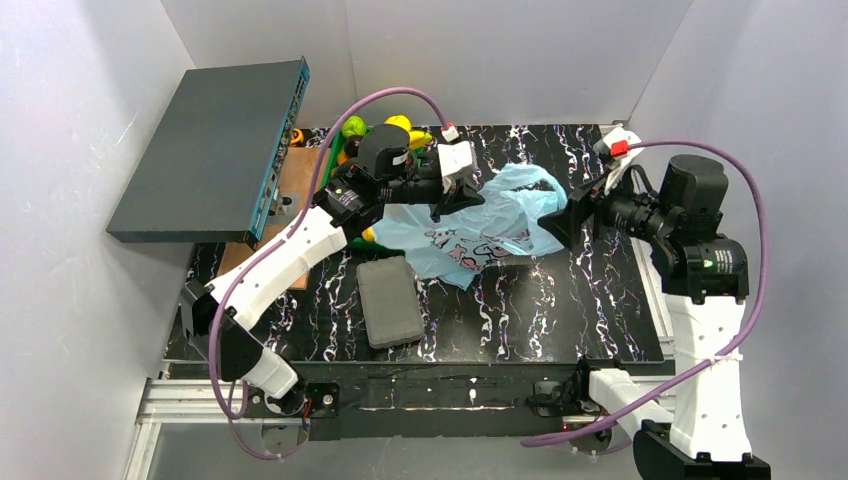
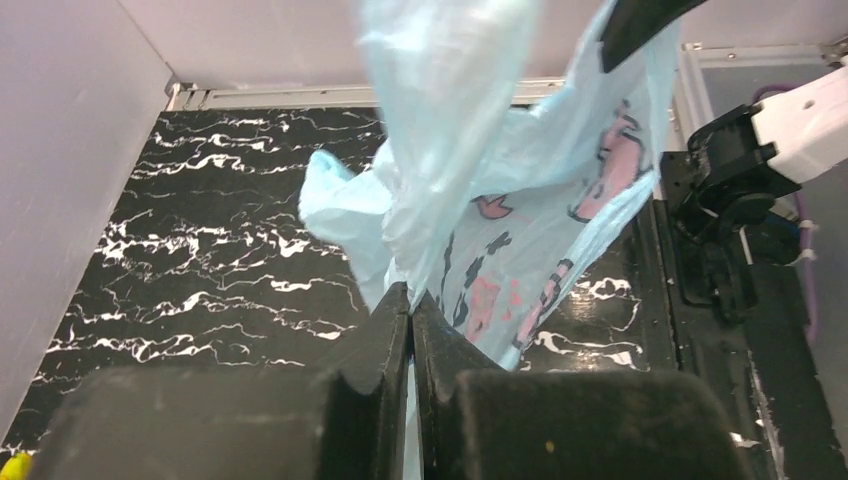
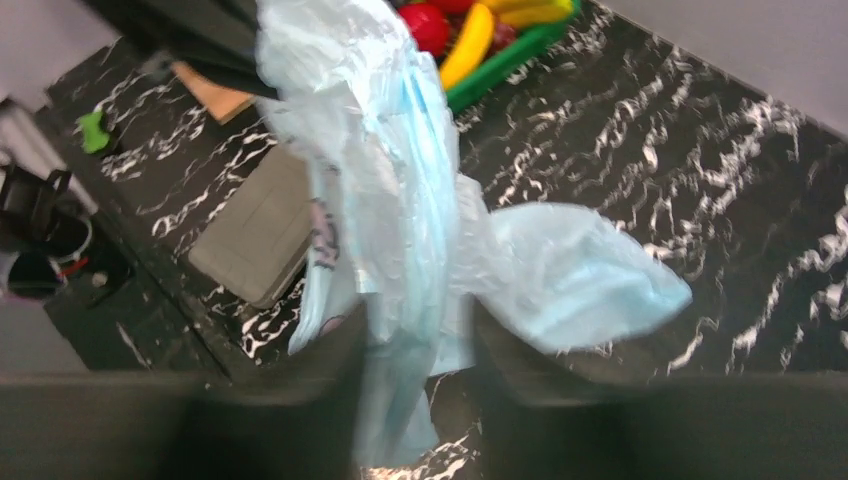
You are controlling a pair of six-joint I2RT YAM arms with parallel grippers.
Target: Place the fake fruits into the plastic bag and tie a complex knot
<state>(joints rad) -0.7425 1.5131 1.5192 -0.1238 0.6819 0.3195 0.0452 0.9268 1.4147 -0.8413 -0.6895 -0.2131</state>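
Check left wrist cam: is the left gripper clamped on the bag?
Yes, the left gripper has its fingers pressed together, with a fold of the light-blue plastic bag pinched between them.

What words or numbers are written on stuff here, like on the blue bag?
No text can be read anywhere.
plastic bag: only pink and dark cartoon pictures, no letters.
grey box: anything on its blue edge is too small to read.

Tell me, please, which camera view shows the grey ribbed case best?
The top external view: there the grey ribbed case lies whole, with nothing covering it. The right wrist view shows it only blurred, its edge hidden behind the hanging plastic bag. The left wrist view does not show it at all.
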